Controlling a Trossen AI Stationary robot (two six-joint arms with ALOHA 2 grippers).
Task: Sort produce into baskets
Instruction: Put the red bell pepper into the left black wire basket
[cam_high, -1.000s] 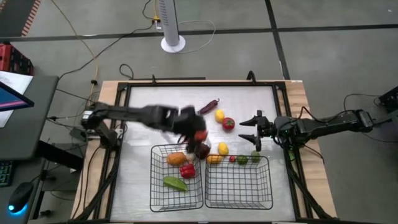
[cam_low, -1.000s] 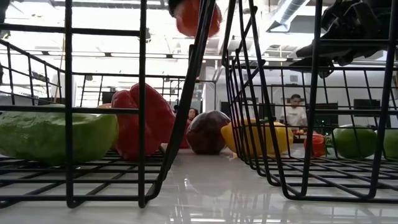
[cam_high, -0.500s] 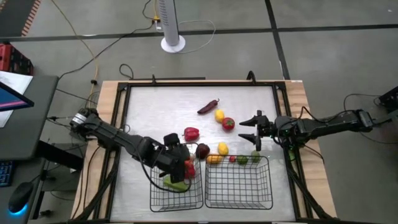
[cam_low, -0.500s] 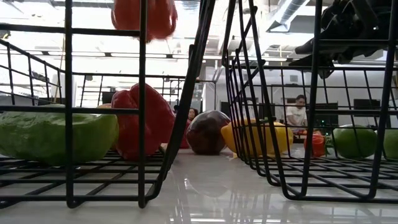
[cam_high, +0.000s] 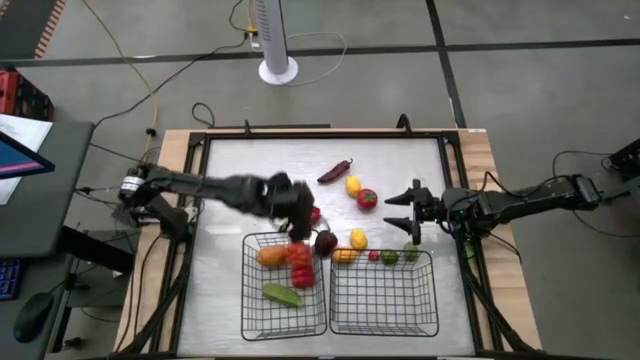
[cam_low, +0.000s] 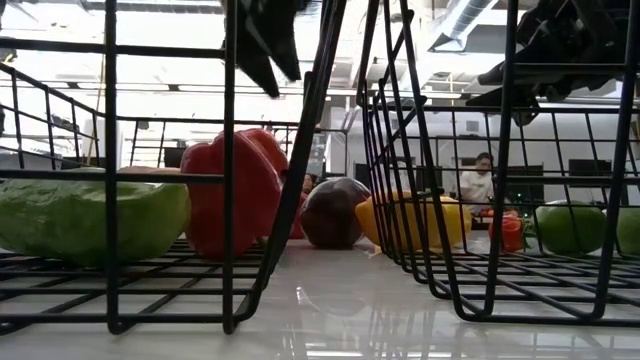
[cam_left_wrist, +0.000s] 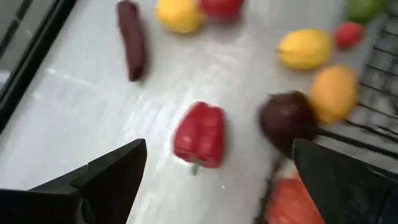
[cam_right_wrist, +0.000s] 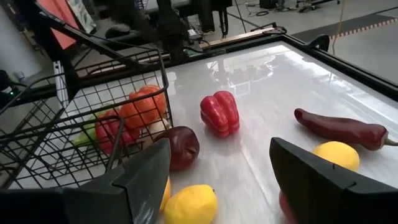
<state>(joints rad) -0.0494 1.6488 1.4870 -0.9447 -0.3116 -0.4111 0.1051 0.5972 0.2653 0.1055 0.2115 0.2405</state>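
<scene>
My left gripper (cam_high: 303, 212) hangs open and empty over a red pepper (cam_left_wrist: 200, 135) that lies on the table just beyond the left basket (cam_high: 250, 310). That basket holds an orange piece (cam_high: 272, 256), two red pieces (cam_high: 300, 264) and a green one (cam_high: 282, 294). A dark purple piece (cam_high: 325, 241), a lemon (cam_high: 358, 238), a tomato (cam_high: 367, 198), another lemon (cam_high: 353, 185) and a dark red chili (cam_high: 336, 171) lie on the table. My right gripper (cam_high: 390, 211) is open and empty, right of the tomato.
The right basket (cam_high: 385, 300) stands beside the left one. An orange-yellow piece (cam_high: 345, 256), a small red one (cam_high: 373, 256) and two green ones (cam_high: 400, 255) sit at its far rim. A raised black frame (cam_high: 200, 200) borders the table. A person (cam_low: 485, 180) shows far behind.
My left gripper carried a red piece from the table's middle toward the near edge over the left basket, let it go there, and came back toward the far edge over the red pepper. The basket now holds a second red piece, and its orange piece has shifted left.
</scene>
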